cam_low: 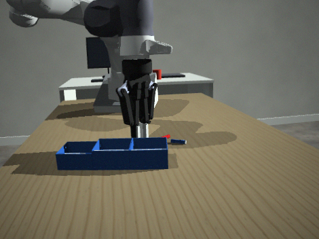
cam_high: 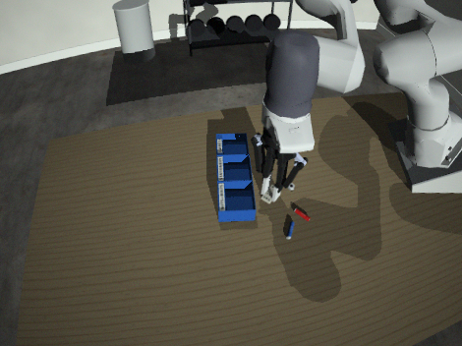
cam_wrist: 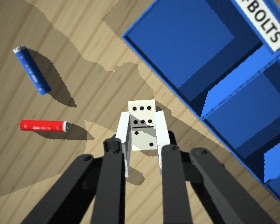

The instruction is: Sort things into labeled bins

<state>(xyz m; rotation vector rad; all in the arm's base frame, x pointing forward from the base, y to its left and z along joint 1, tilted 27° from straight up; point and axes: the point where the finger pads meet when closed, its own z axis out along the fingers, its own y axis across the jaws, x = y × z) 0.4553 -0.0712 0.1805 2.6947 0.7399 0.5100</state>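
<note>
So that it can be lifted securely, the domino (cam_high: 266, 199) (cam_wrist: 142, 111) is clamped across its width by the gripper (cam_high: 271, 193) (cam_low: 140, 136) (cam_wrist: 143, 123), at the wrist view's centre.  Clearance is given by the red cylinder (cam_high: 302, 214) (cam_low: 166, 136) (cam_wrist: 42, 126) lying left.

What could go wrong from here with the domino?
1. Weak grip: the claw flanks the domino, but firm contact isn't clear; it might slip on lifting.
2. Bump: the blue bins stand close beside the claw, so a low sideways move could knock them.
3. Wrong bin: the nearest compartment's label reads "BOLTS" at its end, so a domino dropped there would likely be missorted.
</note>
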